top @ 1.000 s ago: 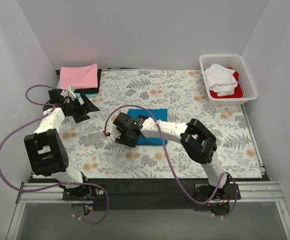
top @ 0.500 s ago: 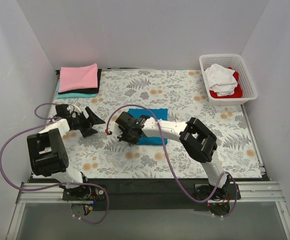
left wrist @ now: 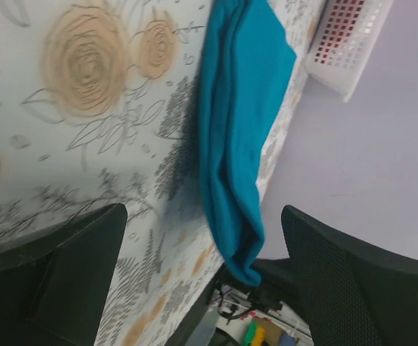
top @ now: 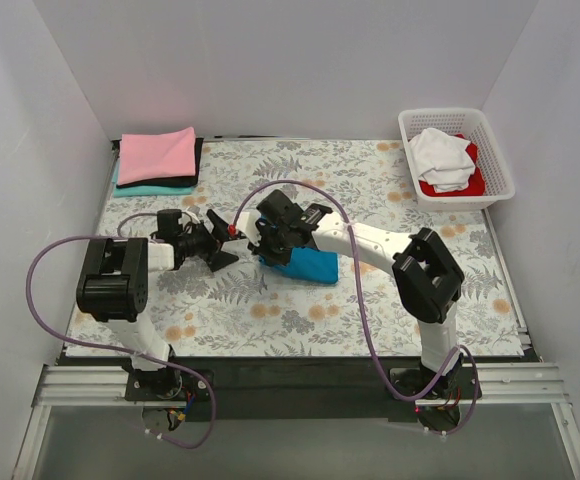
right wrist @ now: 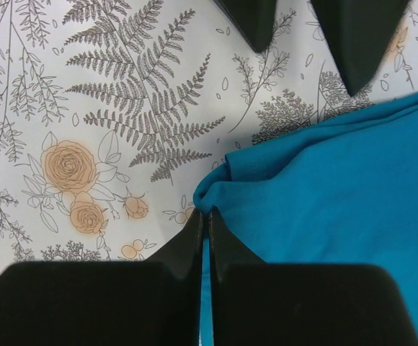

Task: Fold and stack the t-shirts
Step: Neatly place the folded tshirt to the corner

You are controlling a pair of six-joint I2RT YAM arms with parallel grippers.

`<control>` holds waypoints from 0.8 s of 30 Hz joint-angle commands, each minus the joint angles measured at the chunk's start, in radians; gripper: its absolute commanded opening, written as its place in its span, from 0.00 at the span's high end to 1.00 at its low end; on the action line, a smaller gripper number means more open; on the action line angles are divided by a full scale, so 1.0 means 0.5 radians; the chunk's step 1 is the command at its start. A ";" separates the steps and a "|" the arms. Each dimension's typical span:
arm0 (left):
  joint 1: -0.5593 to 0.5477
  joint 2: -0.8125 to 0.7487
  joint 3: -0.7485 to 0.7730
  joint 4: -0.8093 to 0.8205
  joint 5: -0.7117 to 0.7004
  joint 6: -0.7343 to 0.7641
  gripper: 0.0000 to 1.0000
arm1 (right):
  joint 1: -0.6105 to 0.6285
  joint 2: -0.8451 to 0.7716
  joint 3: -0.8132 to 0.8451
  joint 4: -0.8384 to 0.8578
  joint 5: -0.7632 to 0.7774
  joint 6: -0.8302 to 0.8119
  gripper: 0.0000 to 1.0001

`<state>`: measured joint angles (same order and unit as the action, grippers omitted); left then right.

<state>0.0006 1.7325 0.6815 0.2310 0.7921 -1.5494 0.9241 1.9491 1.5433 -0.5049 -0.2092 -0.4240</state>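
Teal-blue folded cloth t-shirt (top: 310, 263) lies mid-table on the grey-and-orange floral table cloth (top: 370, 190). Its left edge is raised by the right gripper (right wrist: 207, 220), whose jaws are pinched tight on the fabric. The left gripper (top: 222, 240) hovers just beside it, spread wide and empty. A pink t-shirt (top: 157, 155), black t-shirt (top: 170, 181) and aqua t-shirt (top: 135, 190) are already stacked at the far left corner. The teal one probably goes there next. A white t-shirt (top: 442, 155) and red t-shirt (top: 470, 185) wait crumpled in the white plastic lattice basket (top: 500, 160).

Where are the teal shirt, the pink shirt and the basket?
teal shirt (top: 311, 267), top view, its folded upper face.
pink shirt (top: 157, 155), top view, middle of its top face.
basket (top: 467, 199), top view, its front wall.
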 commanded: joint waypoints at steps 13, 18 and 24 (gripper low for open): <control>-0.443 0.474 0.186 0.459 -0.265 -0.663 0.10 | -0.004 0.062 0.263 -0.018 -0.174 0.072 0.99; -0.452 0.484 0.278 0.345 -0.299 -0.574 0.49 | -0.004 0.121 0.346 -0.018 -0.207 0.118 0.99; -0.449 0.584 0.857 -0.430 -0.501 0.008 1.00 | -0.004 0.118 0.365 -0.039 -0.198 0.161 0.80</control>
<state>-0.2256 2.0186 0.9489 0.2607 0.6628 -1.7416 0.9230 2.0102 1.6779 -0.5243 -0.2863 -0.3702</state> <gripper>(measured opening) 0.039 0.159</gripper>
